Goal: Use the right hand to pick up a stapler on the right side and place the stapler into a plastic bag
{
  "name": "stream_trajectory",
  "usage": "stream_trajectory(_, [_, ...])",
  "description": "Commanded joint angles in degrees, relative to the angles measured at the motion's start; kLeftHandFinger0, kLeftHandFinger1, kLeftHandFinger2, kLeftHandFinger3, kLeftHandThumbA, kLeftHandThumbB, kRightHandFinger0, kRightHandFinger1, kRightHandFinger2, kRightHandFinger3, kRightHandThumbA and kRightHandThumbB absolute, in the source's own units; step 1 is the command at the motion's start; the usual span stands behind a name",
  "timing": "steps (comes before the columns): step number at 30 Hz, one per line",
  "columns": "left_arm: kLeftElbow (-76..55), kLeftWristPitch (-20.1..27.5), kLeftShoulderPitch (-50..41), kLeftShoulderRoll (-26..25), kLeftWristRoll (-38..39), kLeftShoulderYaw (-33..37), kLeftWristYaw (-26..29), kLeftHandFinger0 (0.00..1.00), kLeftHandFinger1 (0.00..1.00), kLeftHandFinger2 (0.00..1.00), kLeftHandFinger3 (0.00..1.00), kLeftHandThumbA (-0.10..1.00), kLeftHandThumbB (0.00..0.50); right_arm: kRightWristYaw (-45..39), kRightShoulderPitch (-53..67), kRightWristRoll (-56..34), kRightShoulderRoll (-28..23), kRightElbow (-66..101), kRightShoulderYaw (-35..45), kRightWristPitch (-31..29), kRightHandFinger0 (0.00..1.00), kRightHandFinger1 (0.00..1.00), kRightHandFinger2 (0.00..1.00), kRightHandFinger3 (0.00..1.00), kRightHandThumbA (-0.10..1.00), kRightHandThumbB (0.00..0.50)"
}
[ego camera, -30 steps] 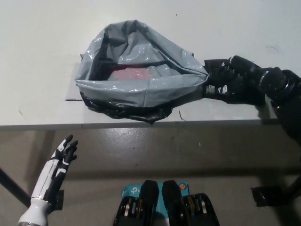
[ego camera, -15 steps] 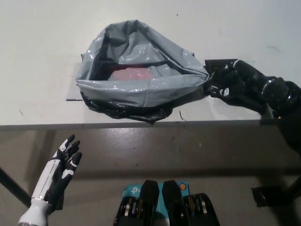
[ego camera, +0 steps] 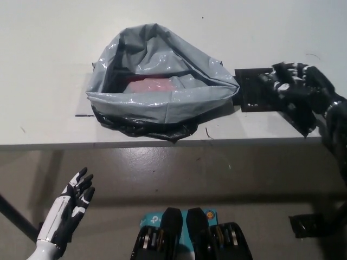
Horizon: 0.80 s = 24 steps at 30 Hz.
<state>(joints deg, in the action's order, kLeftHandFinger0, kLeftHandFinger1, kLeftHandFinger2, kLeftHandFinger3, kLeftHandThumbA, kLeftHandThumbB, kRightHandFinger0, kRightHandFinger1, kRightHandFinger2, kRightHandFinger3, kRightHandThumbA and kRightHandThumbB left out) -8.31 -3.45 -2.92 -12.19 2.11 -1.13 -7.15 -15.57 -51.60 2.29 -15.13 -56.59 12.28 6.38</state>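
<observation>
A grey plastic bag [ego camera: 157, 92] lies on the white table [ego camera: 49, 65] with its mouth wide open, and a pink-red item [ego camera: 152, 85] shows inside it. Just right of the bag lies a flat black rectangular object [ego camera: 250, 89]; I cannot tell whether it is the stapler. My black right hand [ego camera: 297, 89] hovers at that object's right end, fingers apart and loosely curled, with a long black object held. My white left hand [ego camera: 69, 208] rests open at the lower left, below the table's front edge.
The table's front edge [ego camera: 162, 144] runs across the middle of the picture, with grey floor [ego camera: 217, 173] below it. A dark fold of the bag [ego camera: 146, 129] spills toward that edge. A small black thing [ego camera: 309, 225] sits on the floor at lower right.
My right hand has drawn back to the right, away from the bag's right corner, uncovering the flat black object. The left hand has sunk slightly lower. The bag has not moved.
</observation>
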Motion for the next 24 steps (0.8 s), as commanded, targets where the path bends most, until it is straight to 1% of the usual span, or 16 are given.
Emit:
stream_trajectory(1, [-2.8, 0.2, -0.4, -1.4, -1.1, 0.3, -0.8, 1.0, 1.0, 1.0, 1.0, 0.82, 0.039, -3.0, -0.3, -10.7, 2.5, -2.8, 5.9, 4.0, 0.0, 0.24, 0.59, 0.58, 0.45, 0.229])
stream_trajectory(3, [-2.5, 0.3, -0.3, -1.2, -0.7, 0.1, -0.7, 1.0, 1.0, 1.0, 1.0, 0.82, 0.039, -3.2, -0.6, -9.9, 2.5, -3.4, 5.7, 3.2, 0.0, 0.21, 0.56, 0.59, 0.49, 0.223])
stream_trajectory(5, [-2.2, 0.8, -0.5, -1.0, 0.1, 0.0, -0.8, 1.0, 1.0, 1.0, 1.0, 0.81, 0.04, -2.2, -1.0, -10.0, 2.7, -4.0, 5.9, 2.1, 0.01, 0.22, 0.58, 0.58, 0.49, 0.219])
stream_trajectory(6, [-1.9, 1.0, -0.5, -1.1, 0.0, -0.1, -0.8, 1.0, 1.0, 1.0, 1.0, 0.81, 0.039, -2.1, -1.3, -10.5, 2.8, -4.4, 6.2, 2.0, 0.01, 0.22, 0.56, 0.58, 0.48, 0.219])
stream_trajectory(8, [-1.8, 1.2, -0.7, -1.1, -0.2, -0.1, -0.7, 1.0, 1.0, 1.0, 1.0, 0.83, 0.038, -2.1, -1.8, -11.2, 3.1, -4.4, 6.3, 2.4, 0.0, 0.2, 0.54, 0.55, 0.5, 0.216])
stream_trajectory(10, [-1.6, 1.9, -0.8, -1.0, -0.1, -0.2, -0.6, 1.0, 1.0, 1.0, 1.0, 0.83, 0.026, -1.4, -2.6, -11.8, 3.4, -5.0, 6.6, 2.6, 0.0, 0.19, 0.53, 0.53, 0.52, 0.228])
stream_trajectory(11, [-1.7, 1.8, -0.8, -1.0, -0.4, -0.2, -0.5, 1.0, 1.0, 1.0, 1.0, 0.83, 0.026, -1.3, -2.7, -12.4, 3.7, -4.7, 6.9, 2.9, 0.0, 0.18, 0.53, 0.52, 0.52, 0.218])
stream_trajectory(12, [-1.7, 1.8, -0.8, -1.1, -0.5, -0.1, -0.4, 1.0, 1.0, 1.0, 1.0, 0.84, 0.02, -1.1, -2.9, -13.2, 3.9, -4.6, 7.5, 3.2, 0.0, 0.19, 0.55, 0.53, 0.52, 0.211])
stream_trajectory(14, [-1.7, 1.6, -0.8, -1.1, -0.2, -0.1, -0.7, 1.0, 1.0, 1.0, 1.0, 0.84, 0.016, -1.3, -3.6, -14.6, 4.2, -4.8, 8.4, 3.5, 0.0, 0.23, 0.57, 0.6, 0.61, 0.203])
stream_trajectory(16, [-1.8, 1.2, -0.7, -1.1, 0.0, -0.2, -0.7, 1.0, 1.0, 1.0, 1.0, 0.86, 0.016, -1.4, -4.6, -17.0, 4.9, -4.3, 10.1, 4.9, 0.0, 0.26, 0.59, 0.67, 0.65, 0.199])
stream_trajectory(17, [-1.7, 1.2, -0.6, -1.1, 0.3, -0.3, -0.8, 1.0, 1.0, 1.0, 1.0, 0.86, 0.016, -1.3, -4.8, -17.6, 5.2, -3.9, 10.6, 5.2, 0.0, 0.25, 0.59, 0.68, 0.65, 0.2])
stream_trajectory(19, [-1.8, 1.2, -0.5, -1.0, 0.0, -0.2, -0.6, 1.0, 1.0, 1.0, 1.0, 0.86, 0.007, -0.8, -5.5, -17.2, 5.8, -3.1, 10.2, 4.9, 0.0, 0.26, 0.58, 0.72, 0.78, 0.19])
stream_trajectory(21, [-2.0, 1.1, -0.5, -1.1, -0.4, 0.0, -0.6, 1.0, 1.0, 1.0, 1.0, 0.87, 0.012, -1.2, -6.3, -18.1, 6.2, -3.1, 10.5, 5.2, 0.0, 0.23, 0.55, 0.71, 0.79, 0.187])
stream_trajectory(22, [-1.9, 1.3, -0.4, -1.2, -0.4, 0.0, -0.6, 1.0, 1.0, 1.0, 1.0, 0.88, 0.016, -2.1, -6.8, -19.5, 6.5, -3.0, 11.4, 6.3, 0.03, 0.27, 0.56, 0.73, 0.77, 0.214])
stream_trajectory(23, [-1.9, 1.3, -0.3, -1.1, -0.4, -0.1, -0.6, 1.0, 1.0, 1.0, 1.0, 0.88, 0.014, -2.8, -7.6, -20.9, 7.0, -2.6, 12.0, 7.6, 0.0, 0.2, 0.51, 0.7, 0.77, 0.192])
stream_trajectory(24, [-1.9, 1.2, -0.2, -1.1, -0.5, -0.1, -0.5, 1.0, 1.0, 1.0, 1.0, 0.88, 0.014, -2.9, -8.0, -21.3, 7.2, -2.3, 12.2, 8.0, 0.0, 0.2, 0.5, 0.7, 0.77, 0.192])
